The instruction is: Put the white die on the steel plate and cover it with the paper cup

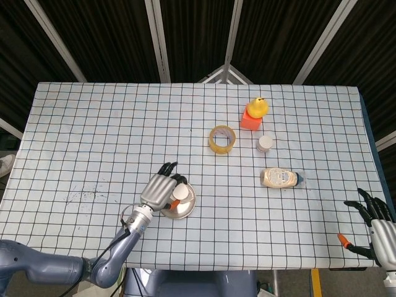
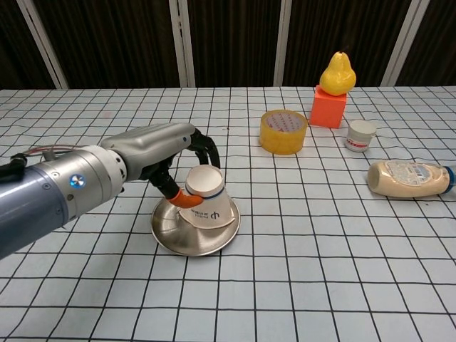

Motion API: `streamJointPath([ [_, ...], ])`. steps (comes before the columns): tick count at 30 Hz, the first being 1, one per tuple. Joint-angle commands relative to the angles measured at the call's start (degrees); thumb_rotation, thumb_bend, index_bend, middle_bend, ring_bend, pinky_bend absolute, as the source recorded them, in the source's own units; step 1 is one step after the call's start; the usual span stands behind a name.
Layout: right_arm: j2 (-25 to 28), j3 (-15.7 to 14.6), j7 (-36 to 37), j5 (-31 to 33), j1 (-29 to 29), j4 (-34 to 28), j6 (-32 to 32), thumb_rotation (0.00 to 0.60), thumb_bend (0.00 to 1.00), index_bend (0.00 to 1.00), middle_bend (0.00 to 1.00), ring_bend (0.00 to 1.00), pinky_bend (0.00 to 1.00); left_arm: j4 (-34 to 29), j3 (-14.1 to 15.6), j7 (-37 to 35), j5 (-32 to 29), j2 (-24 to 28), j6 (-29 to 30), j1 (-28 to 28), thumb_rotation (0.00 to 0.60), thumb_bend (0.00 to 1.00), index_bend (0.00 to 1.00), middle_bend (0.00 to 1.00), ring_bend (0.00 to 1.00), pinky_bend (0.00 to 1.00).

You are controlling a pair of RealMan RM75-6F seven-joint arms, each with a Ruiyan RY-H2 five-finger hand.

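The paper cup (image 2: 209, 201) is seen upside down on the steel plate (image 2: 189, 234), and it is tilted, with its rim at the plate's right edge. The cup is held by the left hand (image 2: 165, 153), whose dark fingers are curled behind the cup's far side while the orange thumb tip is pressed against its side. In the head view the cup (image 1: 180, 193) is partly hidden under the left hand (image 1: 159, 190), and the plate (image 1: 184, 207) is found near the front of the checked table (image 1: 93, 136). The white die cannot be seen, so it cannot be told where it lies.

The right hand (image 1: 376, 230) is kept at the table's front right corner, well apart from everything, with its fingers spread and nothing in it.

From the plate, a yellow tape roll (image 2: 283, 131) is found at about 1 o'clock. An orange block (image 2: 328, 107) with a yellow pear (image 2: 338, 73) on top is placed farther off near 2 o'clock. A small white jar (image 2: 360, 135) is set just right of the block. A sauce bottle (image 2: 410, 178) is laid on its side at about 3 o'clock.
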Motion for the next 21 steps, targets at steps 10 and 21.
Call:
streamJointPath([
  [10, 0.1, 0.0, -0.1, -0.2, -0.1, -0.2, 0.3, 0.6, 0.23, 0.27, 0.05, 0.09, 0.0, -9.1, 0.4, -3.7, -6.3, 4.1, -4.8, 1.8, 0.6, 0.53, 0.49, 0.35, 0.02, 0.0],
  [21, -0.2, 0.0, -0.6, 0.0, 0.0, -0.2, 0.0, 0.6, 0.23, 0.26, 0.05, 0.09, 0.0, -9.2, -1.5, -7.8, -7.2, 6.4, -6.2, 2.4, 0.6, 0.53, 0.5, 0.35, 0.02, 0.0],
])
